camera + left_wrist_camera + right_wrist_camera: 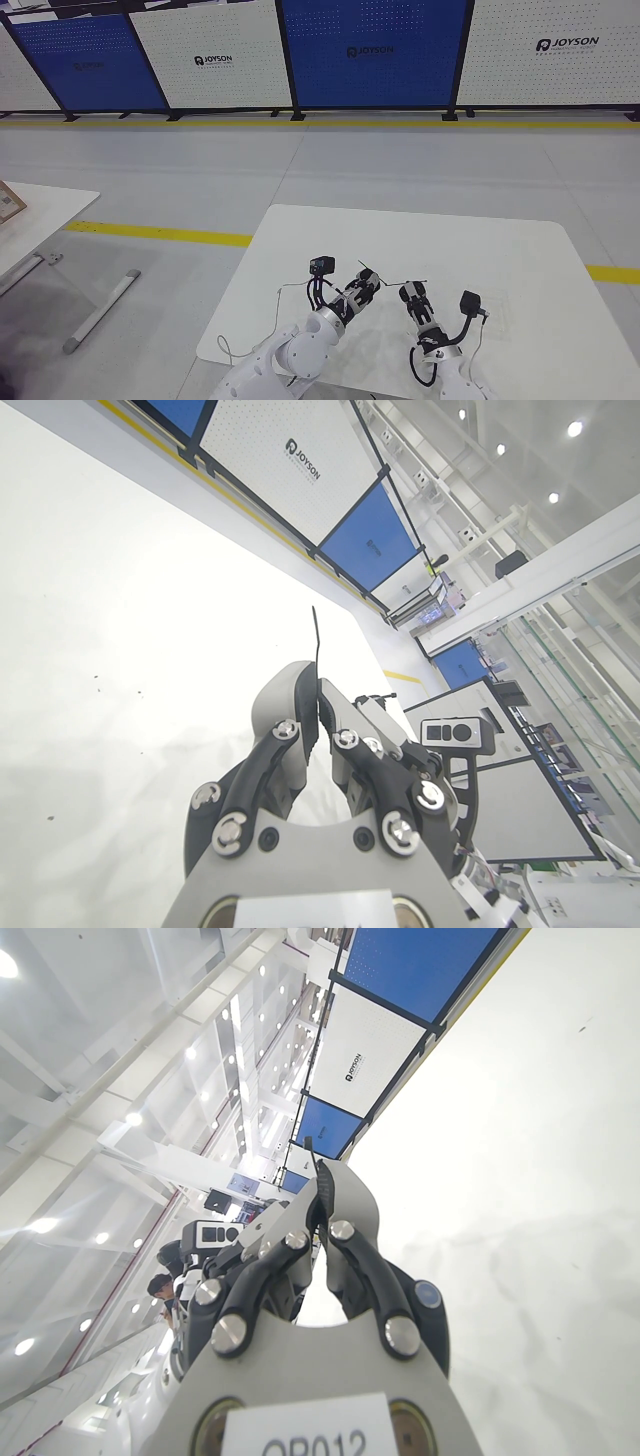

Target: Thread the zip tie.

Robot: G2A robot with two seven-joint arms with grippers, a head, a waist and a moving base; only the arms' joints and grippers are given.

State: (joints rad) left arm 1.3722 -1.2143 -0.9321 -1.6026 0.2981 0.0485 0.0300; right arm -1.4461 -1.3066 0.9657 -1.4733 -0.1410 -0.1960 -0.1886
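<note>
While both arms are hanging over the near part of the white table, the left gripper is pinching the zip tie, pads pressing tight on the black strip, and a short thin length is poking out beyond the fingertips! On the other side, the right gripper is clamping the same zip tie too, jaws squeezing together, with a dark stub sticking out past its tips. From the top view, the zip tie is running as a thin dark line from one gripper to the other, and the two grippers are sitting near each other, not touching
</note>
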